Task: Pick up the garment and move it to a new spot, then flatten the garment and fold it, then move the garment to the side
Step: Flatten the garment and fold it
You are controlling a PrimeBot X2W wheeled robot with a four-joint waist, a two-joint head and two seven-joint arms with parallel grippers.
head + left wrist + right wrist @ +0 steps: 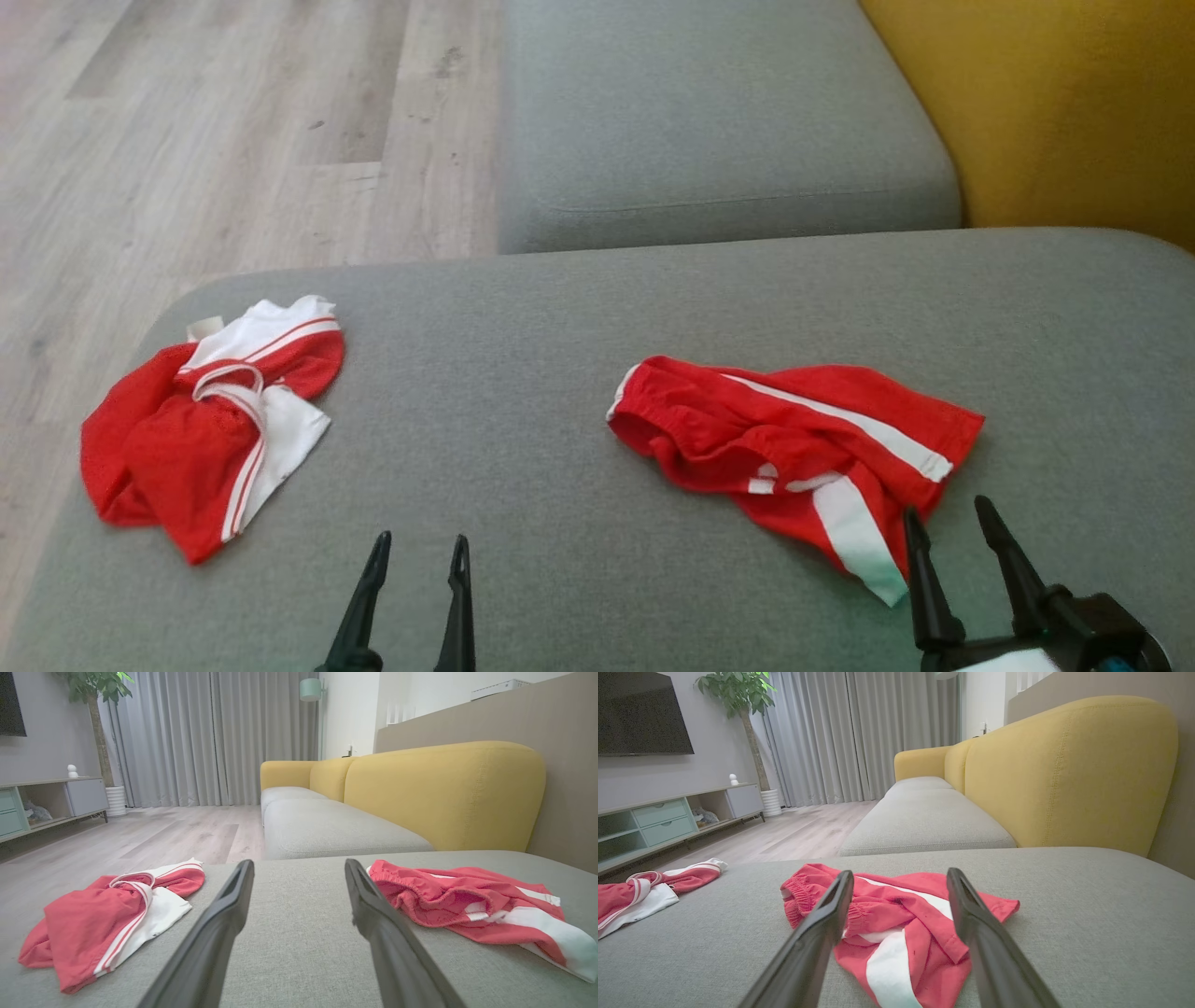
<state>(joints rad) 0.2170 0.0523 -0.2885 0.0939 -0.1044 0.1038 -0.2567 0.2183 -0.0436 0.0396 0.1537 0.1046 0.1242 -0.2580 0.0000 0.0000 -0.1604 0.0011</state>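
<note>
Garment (pixel 794 439) just ahead of wide-open, empty right gripper (pixel 946 510).

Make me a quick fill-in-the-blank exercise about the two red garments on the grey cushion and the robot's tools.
1. The shorts are red with ____ stripes.
2. The crumpled top lies on the robot's ____ side of the grey cushion.
3. The left tool and right tool both stand ____, holding nothing.
4. The backrest behind is ____.
Missing words: white; left; open; yellow.
</note>
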